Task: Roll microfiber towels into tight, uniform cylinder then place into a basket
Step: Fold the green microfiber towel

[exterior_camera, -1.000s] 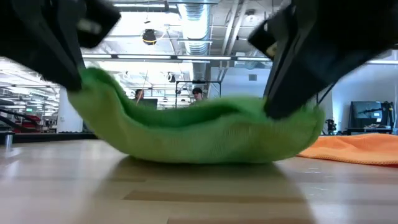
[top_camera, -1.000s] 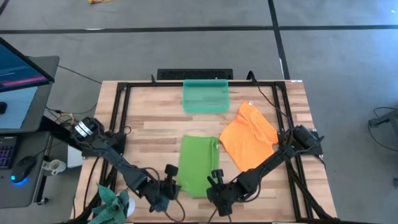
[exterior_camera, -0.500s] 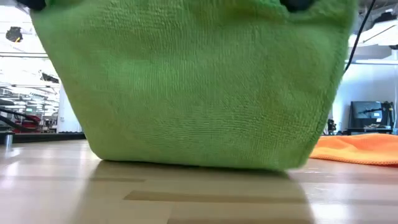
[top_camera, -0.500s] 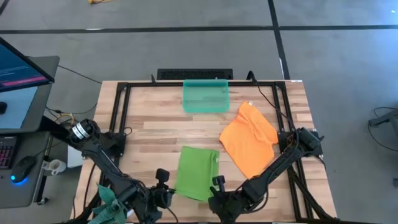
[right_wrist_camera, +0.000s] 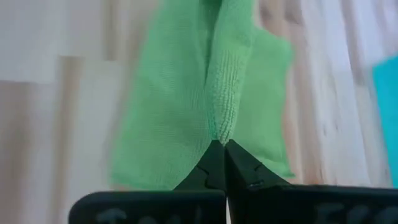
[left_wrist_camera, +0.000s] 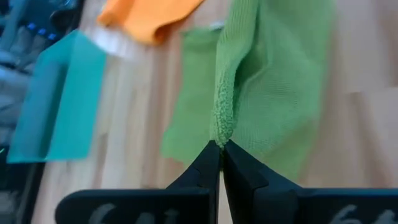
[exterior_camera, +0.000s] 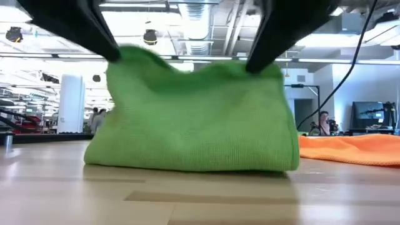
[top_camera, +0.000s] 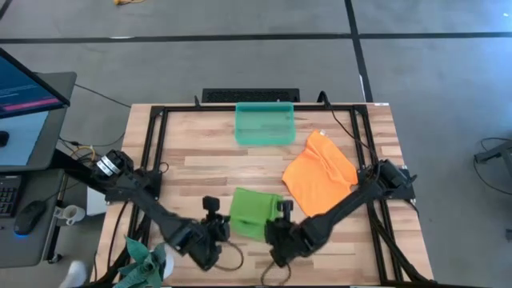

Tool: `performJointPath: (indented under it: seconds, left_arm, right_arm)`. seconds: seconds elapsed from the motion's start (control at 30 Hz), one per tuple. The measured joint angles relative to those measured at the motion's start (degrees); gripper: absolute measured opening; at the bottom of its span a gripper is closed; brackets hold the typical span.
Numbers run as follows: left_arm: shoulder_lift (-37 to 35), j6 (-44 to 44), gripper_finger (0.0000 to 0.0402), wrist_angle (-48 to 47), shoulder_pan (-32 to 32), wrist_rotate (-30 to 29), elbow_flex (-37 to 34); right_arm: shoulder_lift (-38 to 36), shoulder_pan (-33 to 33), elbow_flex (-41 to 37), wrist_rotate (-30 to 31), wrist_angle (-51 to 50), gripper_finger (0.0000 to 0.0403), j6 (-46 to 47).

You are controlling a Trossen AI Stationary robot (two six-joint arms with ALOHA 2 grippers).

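Note:
The lime green towel [top_camera: 256,214] lies near the table's front edge, its near edge raised and its lower part [exterior_camera: 187,159] resting on the wood. My left gripper [top_camera: 218,228] is shut on its near left corner and my right gripper [top_camera: 280,222] on its near right corner. To the right, the orange towel [top_camera: 320,182] lies flat and rumpled. The teal basket [top_camera: 265,122] stands at the far middle of the table. My left gripper pinches the green towel's raised left corner [left_wrist_camera: 221,134] between its two fingers, slanting down from the near left. The cloth bunches at the fingertips and hangs slack below onto the table. My right gripper pinches the raised right corner [right_wrist_camera: 221,127] between its two fingers, slanting down from the near right. The edge between the two corners [exterior_camera: 187,65] sags a little, and the cloth falls from it to the table.
A dark teal spiky plant-like thing [top_camera: 142,260] sits at the near left corner. A black frame [top_camera: 156,152] borders the table. Bare wood [top_camera: 208,164] lies between the green towel and the basket.
Both grippers, shut throughout, have lifted the green towel's near edge higher off the table, first up and slightly nearward, then toward the far edge. The towel, raised only at its near edge before, now stands folded with its near part raised over the far part, which stayed on the table.

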Motion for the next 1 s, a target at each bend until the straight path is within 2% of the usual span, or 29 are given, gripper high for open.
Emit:
performJointPath:
  seconds: [0.3,0.47,0.63,1.0]
  left_arm:
    - [0.08,0.03,0.0000,2.18,7.94,0.07,-4.92]
    - [0.12,1.15,0.0000,6.03,11.10,4.30,-6.79]
    - [0.32,1.12,0.0000,6.85,11.97,7.05,-6.83]
    - [0.32,-0.04,0.0002,6.29,12.32,7.37,-6.83]
  right_arm:
    - [0.11,-4.90,-5.77,-0.42,0.04,0.0009,7.49]
    - [0.11,-7.05,-8.34,-1.07,0.57,0.0009,10.95]
    - [0.13,-7.61,-9.19,-1.54,1.85,0.0009,11.61]
    - [0.13,-11.12,-9.21,-1.72,2.56,0.0010,11.56]
